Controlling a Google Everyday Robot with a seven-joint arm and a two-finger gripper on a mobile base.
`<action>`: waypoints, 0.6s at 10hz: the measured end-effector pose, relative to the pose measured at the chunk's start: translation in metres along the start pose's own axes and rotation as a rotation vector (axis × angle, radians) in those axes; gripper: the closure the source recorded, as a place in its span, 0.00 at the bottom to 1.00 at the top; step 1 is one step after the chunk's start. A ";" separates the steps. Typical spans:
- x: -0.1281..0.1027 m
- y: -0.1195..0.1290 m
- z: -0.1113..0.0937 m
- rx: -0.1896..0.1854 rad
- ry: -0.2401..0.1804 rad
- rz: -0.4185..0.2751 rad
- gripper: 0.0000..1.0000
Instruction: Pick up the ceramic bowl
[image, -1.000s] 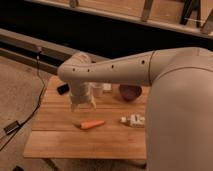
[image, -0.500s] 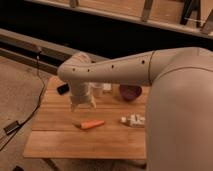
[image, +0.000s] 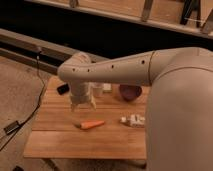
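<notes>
The ceramic bowl is small, round, glossy and dark purple-maroon. It sits at the back right of the wooden table, partly behind my white arm. My gripper hangs over the table's middle left, well to the left of the bowl and just behind an orange carrot. It holds nothing that I can see.
A white cup stands behind the gripper. A small black object lies at the back left. A bottle with a white cap lies right of the carrot. My arm's large white body covers the table's right side. A cable runs on the floor at left.
</notes>
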 end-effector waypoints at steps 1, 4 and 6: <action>-0.001 -0.001 0.000 0.000 -0.001 0.002 0.35; -0.024 -0.041 -0.002 0.031 -0.033 0.038 0.35; -0.042 -0.067 -0.002 0.031 -0.058 0.059 0.35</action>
